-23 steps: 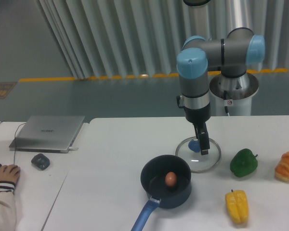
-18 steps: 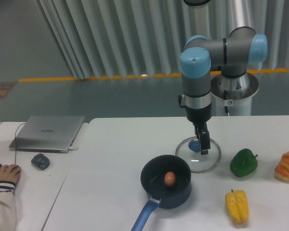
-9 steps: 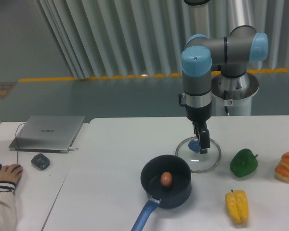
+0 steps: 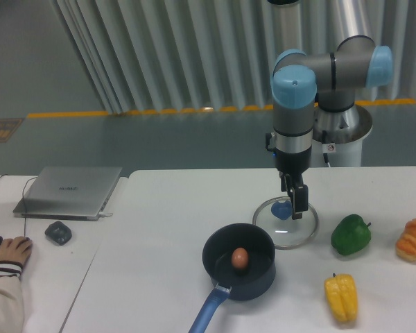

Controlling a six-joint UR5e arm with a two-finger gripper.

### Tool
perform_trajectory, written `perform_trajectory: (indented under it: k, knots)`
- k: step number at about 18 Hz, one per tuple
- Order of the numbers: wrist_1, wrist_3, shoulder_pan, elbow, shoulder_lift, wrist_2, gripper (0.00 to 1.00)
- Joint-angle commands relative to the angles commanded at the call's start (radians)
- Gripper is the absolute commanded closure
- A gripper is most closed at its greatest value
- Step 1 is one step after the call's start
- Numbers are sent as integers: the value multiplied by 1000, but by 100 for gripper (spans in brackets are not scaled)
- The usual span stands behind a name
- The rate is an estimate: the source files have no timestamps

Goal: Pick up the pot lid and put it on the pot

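"Looking round from the biggest thing down, what have you got?"

"A white table (image 4: 159,208), with a pale, ridged curtain (image 4: 229,55) beyond its far side. My arm (image 4: 292,132) reaches down in front of them, and at its lower end is me, the gripper (image 4: 291,202)."

"And your jaws?"

"Spread, their tips apart, with nothing pinched. In this view they overlap the far right part of the lid; how high above it, I can't tell."

"Go on, next in size."

"A closed silver laptop (image 4: 69,189) at the far left. Then the dark pot (image 4: 255,285), standing open, nearer and further left than my tips, its blue handle (image 4: 211,309) pointing to the near side and a little left."

"And that lid?"

"The clear lid (image 4: 285,238) lies on the table, just beyond the pot and slightly right."

"Smaller still?"

"A hand (image 4: 12,250) with a striped cuff at the left edge. A yellow pepper (image 4: 341,298) sits right of the pot, a green pepper (image 4: 351,234) right of the lid, and a golden-brown pastry (image 4: 412,240) further right. A dark mouse (image 4: 58,232) is near the laptop."

"The smallest?"

"A brown egg (image 4: 240,259) inside the pot, and the lid's blue knob (image 4: 281,209), just left of my tips in this view."
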Motion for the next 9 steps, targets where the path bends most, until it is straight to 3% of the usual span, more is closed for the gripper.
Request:
perform_trajectory:
  k: [9]
  knots:
    - [-18,48,-23,-22,-6,42,0]
